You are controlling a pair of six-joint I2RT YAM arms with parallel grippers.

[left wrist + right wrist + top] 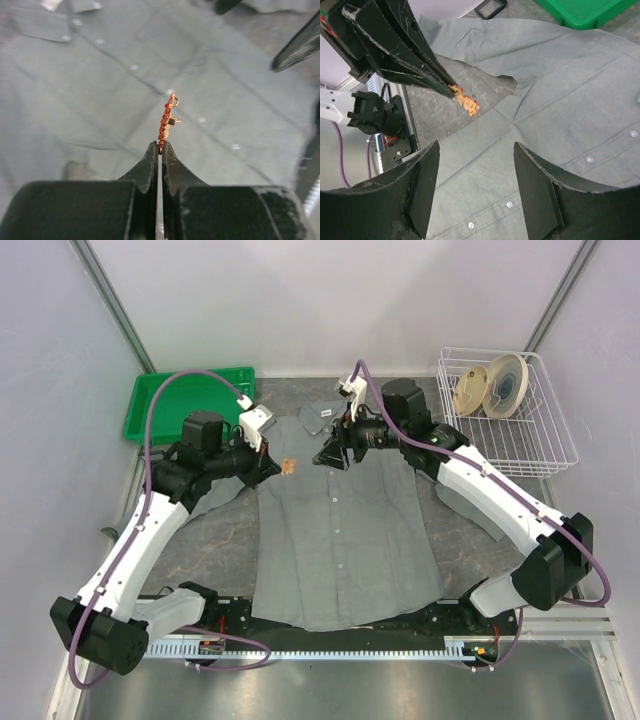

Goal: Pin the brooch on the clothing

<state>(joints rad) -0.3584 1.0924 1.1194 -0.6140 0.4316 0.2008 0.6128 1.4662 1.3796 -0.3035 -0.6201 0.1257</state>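
And there it was: the left gripper (272, 468) had its fingers squeezed together on the lower tip of the brooch (290, 467), with only a sliver of gap between the jaws in the left wrist view. The little orange-red pin (167, 122) stood edge-on, rising out of the fingertips with a small ring at its top and a short post poking out to one side. It was held over the upper part of the grey shirt (340, 540), on the left arm's side of the row of buttons and near the shoulder; it did not touch the cloth. The shirt lay spread flat on the table (210, 540), collar at the far end. Across from it, the right gripper (330, 455) sat near the collar with its fingers spread wide and nothing between them. In the right wrist view, its two dark pads (425, 185) framed the buttoned front while the brooch (466, 101) showed just beyond, at the tip of the left gripper (447, 87). Off to the sides, a green tray (180, 400) stood at the far left and a white wire basket (530, 440) at the far right.
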